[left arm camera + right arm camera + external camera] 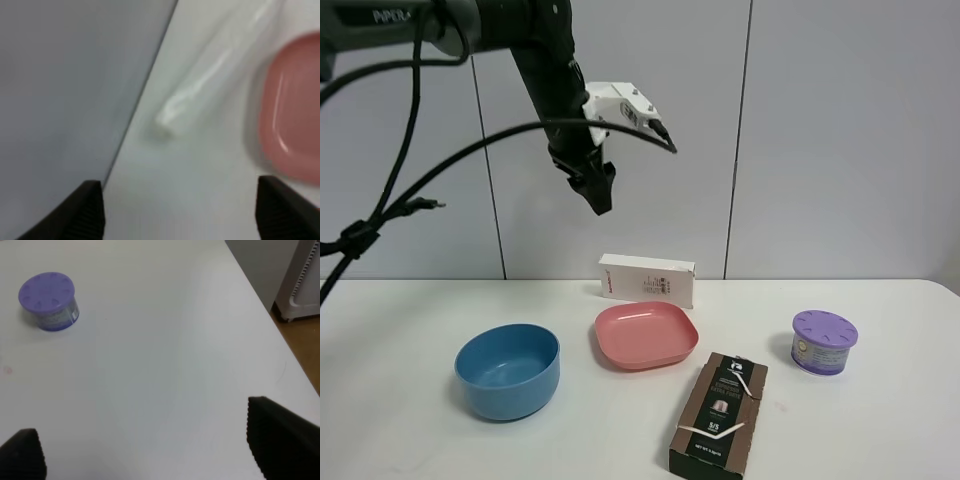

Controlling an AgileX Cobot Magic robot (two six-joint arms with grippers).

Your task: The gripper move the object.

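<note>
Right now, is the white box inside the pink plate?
No, the white box stands on the table behind the pink plate, not in it.

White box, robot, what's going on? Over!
Left claw open, up high. Right claw open, holding nothing. White box untouched, standing on its edge. Pink plate right in front of it.

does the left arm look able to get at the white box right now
Probably yes. The left tool hangs open above the white box with nothing between them, and the pink plate lies in front of the box, not on it.
</note>
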